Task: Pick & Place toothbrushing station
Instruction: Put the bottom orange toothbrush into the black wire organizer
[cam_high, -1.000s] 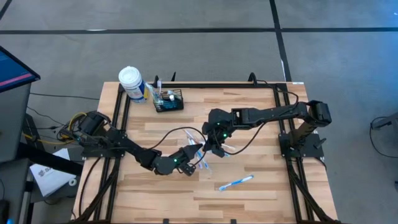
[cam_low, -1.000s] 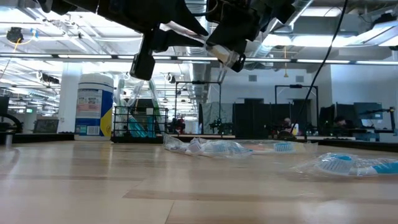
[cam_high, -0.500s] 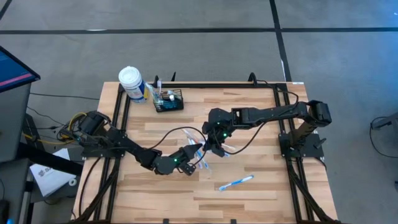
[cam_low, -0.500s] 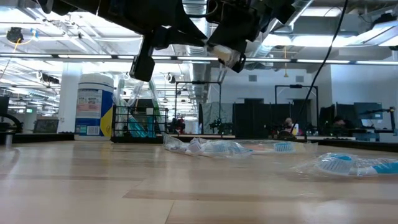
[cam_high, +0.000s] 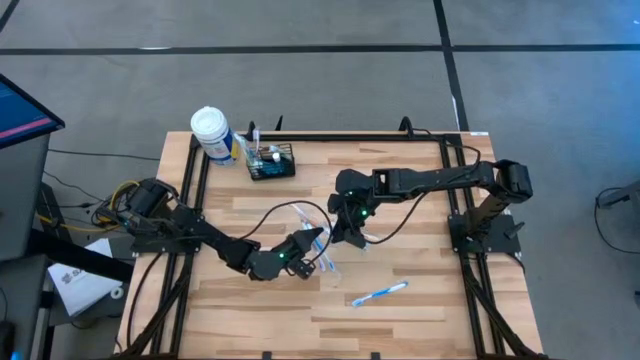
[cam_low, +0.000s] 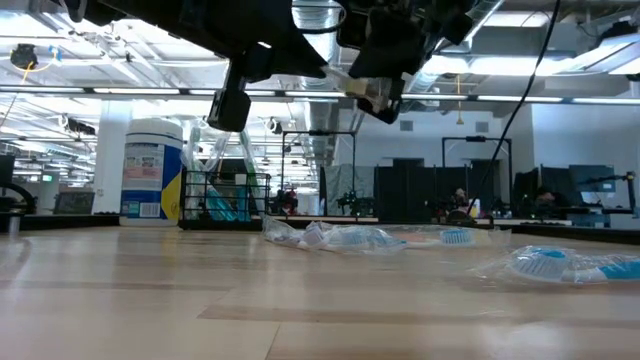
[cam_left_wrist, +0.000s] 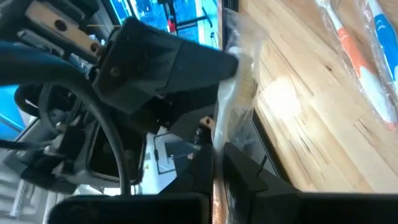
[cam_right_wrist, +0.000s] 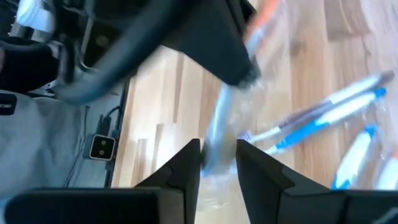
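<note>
While both dark arms meet over the middle of the light wooden slatted worktop (cam_high: 400, 270), the small black wire-mesh rectangular caddy (cam_high: 272, 163) stands far back on the left, well apart from them, with toothbrushes standing in it. Just left of the caddy, touching or nearly so, is a blue-labelled bottle with a white cap (cam_high: 211, 133).

The left claw (cam_high: 312, 243) is raised above the boards, its fingers pressed together on a clear plastic-wrapped toothbrush (cam_left_wrist: 239, 74), which sticks out past the fingertips in the left wrist view. The right claw (cam_high: 347, 232) is just beside it on the right, also lifted off the surface. Its two fingers (cam_right_wrist: 183, 168) stand a little apart, with the same wrapped toothbrush lying in the gap between them; whether they press on it cannot be told.

Below the two claws several more wrapped blue-and-white toothbrushes (cam_high: 325, 262) lie loose on the worktop. One further wrapped blue toothbrush (cam_high: 380, 293) lies alone nearer the front, right of centre, apart from the rest.

In the low view both claws hang high above the boards, with the caddy and bottle far off at the left.
</note>
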